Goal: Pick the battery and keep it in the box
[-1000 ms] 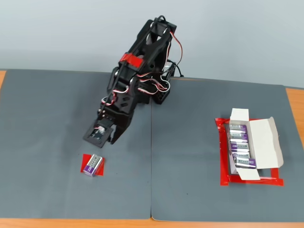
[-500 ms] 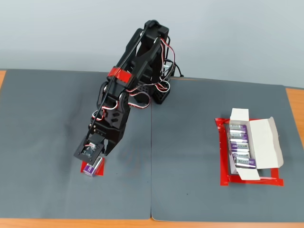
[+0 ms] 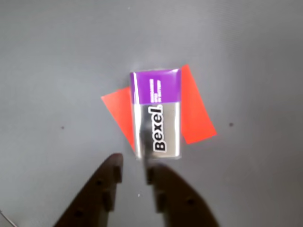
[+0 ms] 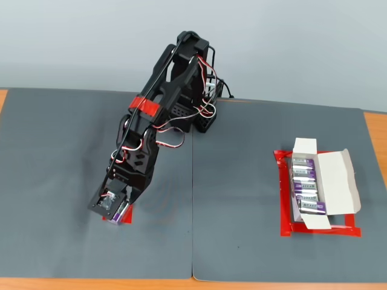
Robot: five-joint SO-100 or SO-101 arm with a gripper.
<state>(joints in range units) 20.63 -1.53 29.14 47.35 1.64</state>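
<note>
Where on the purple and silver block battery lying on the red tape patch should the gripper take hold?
Across the two long sides of the purple and silver block battery, from straight above. It lies flat on the red tape patch, so only those narrow sides suit the gripper, whose jaws look nearly shut and would likely need opening first.

In the wrist view the battery (image 3: 156,113) reads "Bexel" in bold dark letters running lengthwise on its silver half; white print on the purple half toward 12 o'clock is too blurred to read.

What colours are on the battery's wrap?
Purple and silver, with dark lettering on the battery; clearest in the wrist view.
</note>
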